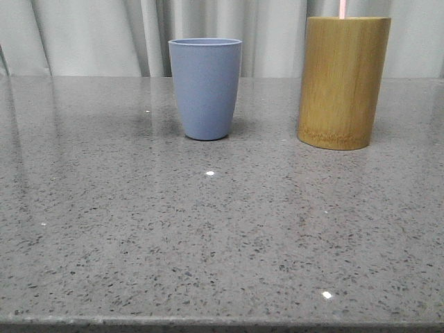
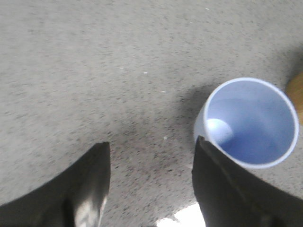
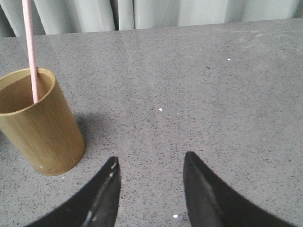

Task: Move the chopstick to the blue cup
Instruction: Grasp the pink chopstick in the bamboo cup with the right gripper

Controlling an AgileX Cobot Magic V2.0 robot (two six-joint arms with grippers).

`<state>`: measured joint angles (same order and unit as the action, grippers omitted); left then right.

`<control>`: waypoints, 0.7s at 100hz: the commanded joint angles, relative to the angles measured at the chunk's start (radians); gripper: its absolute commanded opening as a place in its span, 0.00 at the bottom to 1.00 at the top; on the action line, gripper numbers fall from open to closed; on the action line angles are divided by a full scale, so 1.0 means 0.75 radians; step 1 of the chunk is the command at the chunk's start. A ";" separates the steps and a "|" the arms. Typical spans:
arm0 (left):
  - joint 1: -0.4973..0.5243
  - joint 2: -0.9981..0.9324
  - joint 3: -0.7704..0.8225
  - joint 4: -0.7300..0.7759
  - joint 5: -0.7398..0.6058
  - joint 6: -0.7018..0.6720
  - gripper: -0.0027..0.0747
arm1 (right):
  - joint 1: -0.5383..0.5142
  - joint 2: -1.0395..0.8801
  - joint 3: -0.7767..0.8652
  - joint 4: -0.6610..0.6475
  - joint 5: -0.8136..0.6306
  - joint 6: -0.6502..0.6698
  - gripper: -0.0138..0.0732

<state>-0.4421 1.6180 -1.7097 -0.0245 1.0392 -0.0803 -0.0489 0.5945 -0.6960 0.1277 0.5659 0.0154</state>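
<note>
A grey speckled worktop (image 1: 222, 236) is seen stretching from the near edge to a pale curtain (image 1: 90, 35) at the far side. On its far right stands a tall yellow-brown bamboo cylinder (image 1: 343, 82), upright, with a darker band near its base. To its left, well apart from it and near the middle of the far side, a blue cup (image 1: 205, 87) is set upright: a matte, pale greyish-blue tumbler without a handle, tapered so that the rim is wider than the foot. From above, in the left wrist view, its inside is seen to hold nothing but a pale highlight on the wall.

The chopstick (image 3: 29, 49) is found in the bamboo cylinder, not in the blue cup. It is a thin, straight, pale pink stick, far narrower than either vessel; its lower end is hidden inside the cylinder, it leans against the inner wall, and its upper part rises well above the rim and out of view.

The left end effector (image 2: 151, 175) is held spread wide above the worktop, nothing between its dark fingers (image 2: 90, 184), one of which overlaps the cup's rim in that view. The right end effector (image 3: 149, 182) is likewise released and empty, near the bamboo cylinder but apart from it.
</note>
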 commanded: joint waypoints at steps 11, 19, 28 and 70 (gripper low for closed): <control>0.047 -0.310 0.256 0.048 -0.196 -0.053 0.50 | 0.089 0.103 -0.104 0.005 -0.094 -0.013 0.55; 0.093 -0.401 0.362 0.053 -0.217 -0.053 0.50 | 0.127 0.164 -0.148 0.010 -0.092 -0.013 0.55; 0.150 -0.509 0.479 0.053 -0.257 -0.053 0.50 | 0.161 0.234 -0.208 0.022 -0.092 -0.013 0.55; 0.210 -0.891 0.792 0.058 -0.336 -0.053 0.50 | 0.335 0.624 -0.560 0.059 -0.123 -0.013 0.68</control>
<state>-0.2891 0.9926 -1.1065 0.0172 0.8625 -0.1084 0.1814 1.0181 -1.0296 0.1502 0.5572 0.0154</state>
